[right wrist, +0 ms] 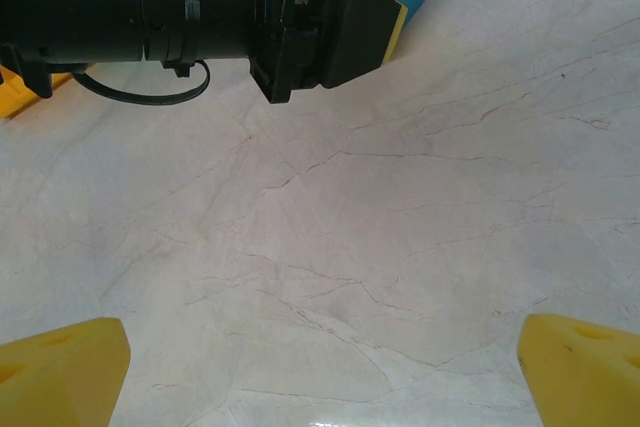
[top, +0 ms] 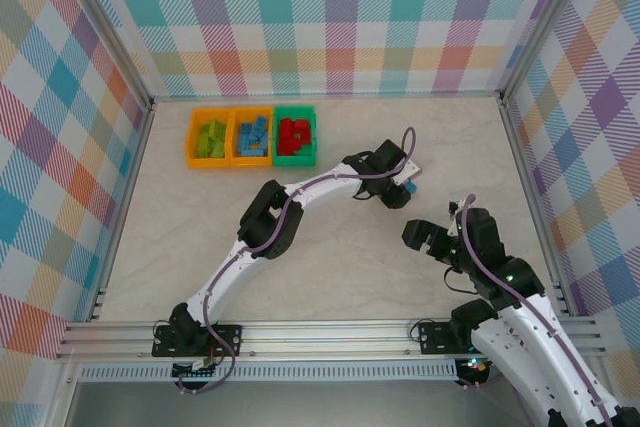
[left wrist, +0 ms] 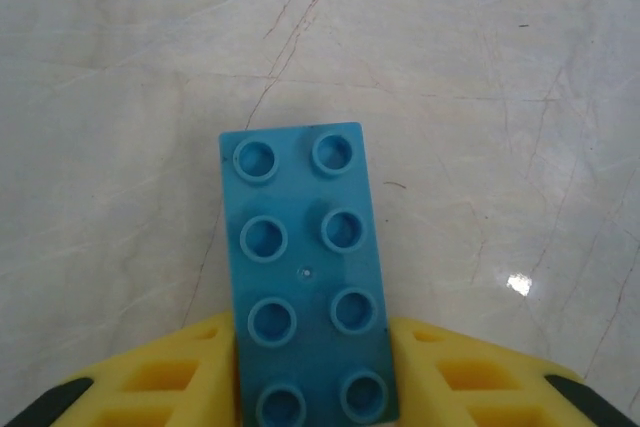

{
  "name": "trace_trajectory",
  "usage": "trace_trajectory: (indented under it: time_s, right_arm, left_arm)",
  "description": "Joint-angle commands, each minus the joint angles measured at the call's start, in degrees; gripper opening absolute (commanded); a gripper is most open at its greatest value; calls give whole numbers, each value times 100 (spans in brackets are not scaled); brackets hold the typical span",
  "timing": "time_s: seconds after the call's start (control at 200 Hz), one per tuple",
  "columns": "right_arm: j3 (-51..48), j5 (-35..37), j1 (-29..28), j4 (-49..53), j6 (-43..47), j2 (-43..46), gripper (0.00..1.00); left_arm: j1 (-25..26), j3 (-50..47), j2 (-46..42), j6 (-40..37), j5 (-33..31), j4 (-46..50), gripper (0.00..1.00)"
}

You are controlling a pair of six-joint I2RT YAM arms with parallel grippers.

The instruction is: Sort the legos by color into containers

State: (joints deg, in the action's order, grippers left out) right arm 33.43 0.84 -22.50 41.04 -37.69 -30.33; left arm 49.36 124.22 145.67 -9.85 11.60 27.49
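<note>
Though nearly finished, not quite done. Upper left of the top view: containers (top: 250, 162) joined in a row, with lime green legos (top: 210, 139) in the left orange bin, light blue legos (top: 252, 135) in the middle orange one, red legos (top: 293, 133) in the green one at the right. Looks cleanly sorted by colour so far.

Left to do, by the look of it: one last blue brick (top: 411, 187), right of centre in the top view, well apart from the bins. Clamped at its near end by the left claw (left wrist: 315, 367), yellow fingers (left wrist: 170, 372) pressed against both long sides, studs up, bottom centre of the left wrist view. Cannot tell whether lifted or resting on the surface (top: 200, 237). Seen also at the top edge of the right wrist view, poking out past the black left arm (right wrist: 150, 7).

Right claw (right wrist: 320, 367) spread wide, holding nothing, yellow tips in the bottom corners of its own view, over bare surface. Lower right of centre in the top view, near the left claw but apart from it.

No other loose brick to be made out on the surface. Remaining, probably: carry to the middle orange bin and drop in.
</note>
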Motion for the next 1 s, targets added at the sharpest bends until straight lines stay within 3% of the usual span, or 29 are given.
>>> trace_trajectory:
  time_s: [0.0,0.155,0.34,0.635,0.995]
  right_arm:
    - [104,-101,18,-124,36,-21,100]
    - [151,-102,18,-86,18,-26,100]
    - [235,-128,14,-329,66,-40,100]
    - [205,-256,18,-853,256,-352,100]
    - [190,-378,18,-694,359,-240,100]
  left_arm:
    - [26,-304,-161,205,162,354,36]
    - [-49,-1287,-996,646,429,-318,32]
    - [-376,-2614,-2313,1144,324,-1078,31]
    - [-1345,-3634,-4042,1610,-1043,-962,29]
    - [-3116,-3540,-4145,1698,-2134,-417,30]
